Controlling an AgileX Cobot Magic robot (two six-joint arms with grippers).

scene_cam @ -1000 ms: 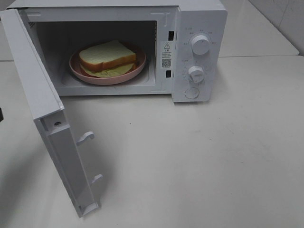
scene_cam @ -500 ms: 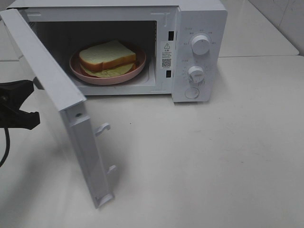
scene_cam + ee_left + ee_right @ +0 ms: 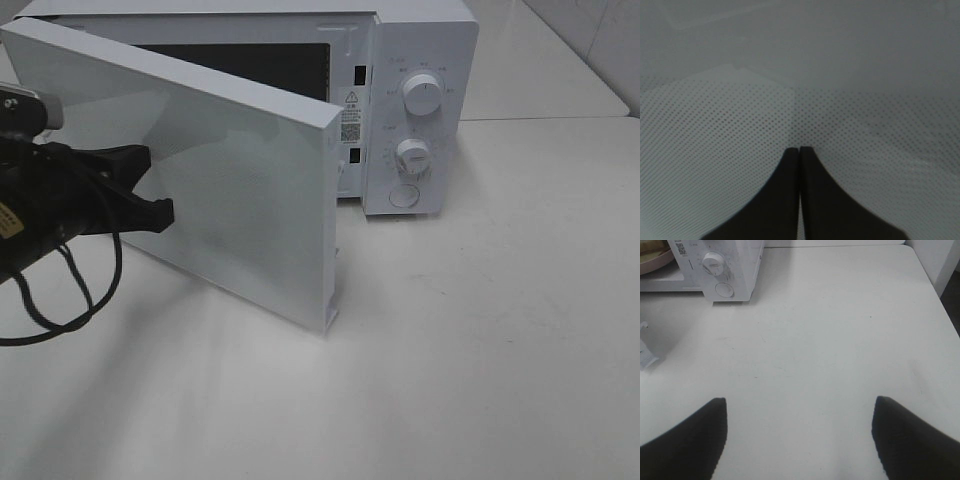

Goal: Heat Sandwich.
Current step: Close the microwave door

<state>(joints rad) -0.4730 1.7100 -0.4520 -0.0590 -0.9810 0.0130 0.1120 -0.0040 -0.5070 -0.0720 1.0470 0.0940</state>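
Note:
The white microwave (image 3: 420, 40) stands at the back of the table, its door (image 3: 240, 190) swung about halfway shut. The door hides the sandwich in the exterior high view. In the right wrist view only a sliver of the sandwich (image 3: 649, 245) shows on the pink plate (image 3: 657, 264) inside the oven. My left gripper (image 3: 158, 200) is shut, and its tips press on the outer face of the door (image 3: 800, 90). My right gripper (image 3: 800, 400) hangs open over bare table, well to the right of the oven, and holds nothing.
The control panel carries two dials (image 3: 421, 95) (image 3: 411, 155) and a round button (image 3: 403, 196). A black cable (image 3: 70, 300) loops below the left arm. The white table (image 3: 480, 330) stretches in front and to the right, with a seam line behind.
The door has swung from wide open to about halfway shut. My left gripper came in from the left and followed it rightward. The sandwich is now hidden in the exterior high view.

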